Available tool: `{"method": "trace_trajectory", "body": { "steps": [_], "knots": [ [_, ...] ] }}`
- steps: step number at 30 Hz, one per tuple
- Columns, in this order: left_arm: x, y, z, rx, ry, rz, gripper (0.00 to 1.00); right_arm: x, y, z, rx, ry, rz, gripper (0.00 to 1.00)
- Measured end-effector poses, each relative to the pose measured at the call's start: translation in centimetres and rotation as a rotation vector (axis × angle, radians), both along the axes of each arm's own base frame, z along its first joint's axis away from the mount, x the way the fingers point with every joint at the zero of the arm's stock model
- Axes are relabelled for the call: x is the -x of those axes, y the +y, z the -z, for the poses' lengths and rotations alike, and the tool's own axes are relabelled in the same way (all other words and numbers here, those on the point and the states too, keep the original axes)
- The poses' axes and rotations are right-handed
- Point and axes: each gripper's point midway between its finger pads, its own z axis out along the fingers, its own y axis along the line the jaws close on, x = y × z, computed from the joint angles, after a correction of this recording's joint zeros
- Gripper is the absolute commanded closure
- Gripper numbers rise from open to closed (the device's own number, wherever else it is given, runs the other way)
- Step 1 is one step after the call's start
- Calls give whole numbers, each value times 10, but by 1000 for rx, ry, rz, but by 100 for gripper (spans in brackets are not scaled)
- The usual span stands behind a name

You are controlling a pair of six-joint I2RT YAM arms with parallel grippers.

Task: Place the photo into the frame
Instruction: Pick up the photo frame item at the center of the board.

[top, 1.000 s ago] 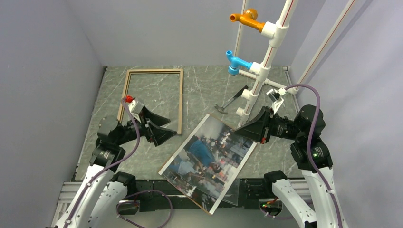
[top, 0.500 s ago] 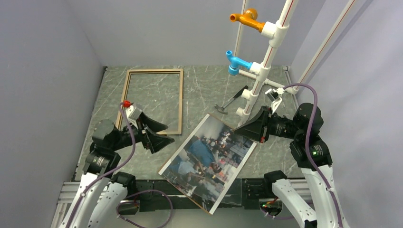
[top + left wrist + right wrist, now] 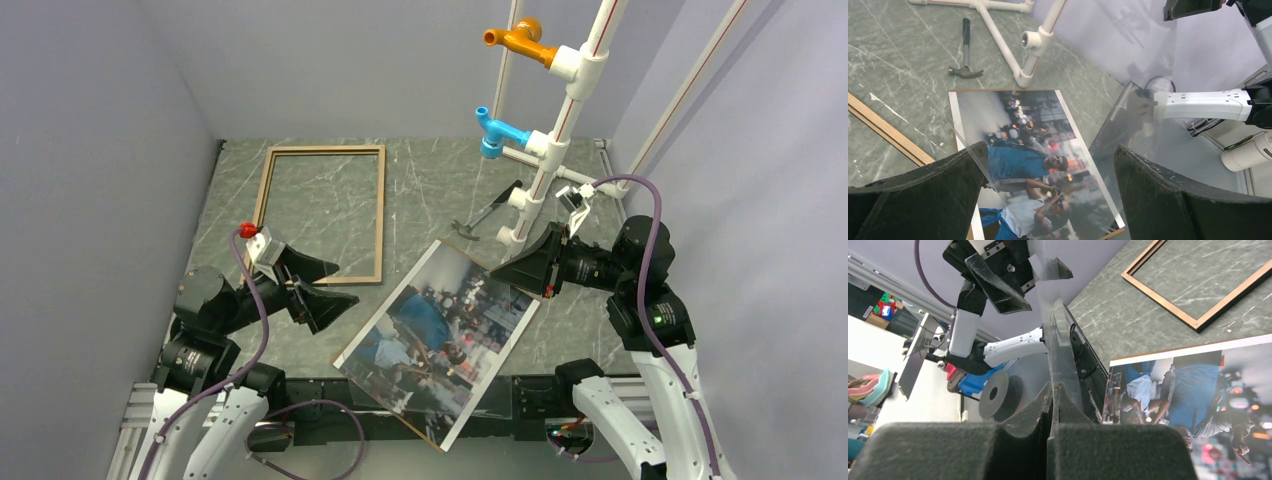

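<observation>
Brown wooden frame lies far left. At its near right corner hovers the left gripper, jaws spread, empty. Photo lies face up at centre, right of that gripper, untouched. Right gripper pinches a clear pane over the photo's far right corner. If that thin grip slips, the pane may shove the photo askew.

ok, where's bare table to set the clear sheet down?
Bare table: the strip between the frame and the hammer; also inside the frame. Crowded: the photo fills the near middle, the PVC stand and hammer take the far right. The right gripper pinches the clear sheet; the left gripper hangs open.
</observation>
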Motion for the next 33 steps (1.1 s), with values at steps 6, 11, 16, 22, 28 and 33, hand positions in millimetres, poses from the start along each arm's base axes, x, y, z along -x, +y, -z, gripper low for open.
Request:
{"method": "trace_trajectory", "body": {
  "steps": [6, 11, 16, 22, 28, 33],
  "knots": [
    [2, -1, 1, -1, 5, 12, 13, -6, -1, 4, 4, 12, 28, 100],
    [5, -1, 1, -1, 5, 27, 22, -12, -2, 6, 7, 11, 61, 100],
    [15, -6, 0, 2, 8, 96, 36, -19, -3, 12, 12, 22, 89, 100],
    [29, -11, -4, 12, -9, 185, 42, -25, -2, 18, 19, 40, 98, 100],
    [34, -11, -7, 9, -13, 203, 45, -26, -2, 22, 22, 45, 97, 100],
    [36, -9, -11, 1, -17, 189, 48, -26, -2, 24, 20, 42, 96, 100]
  ]
}}
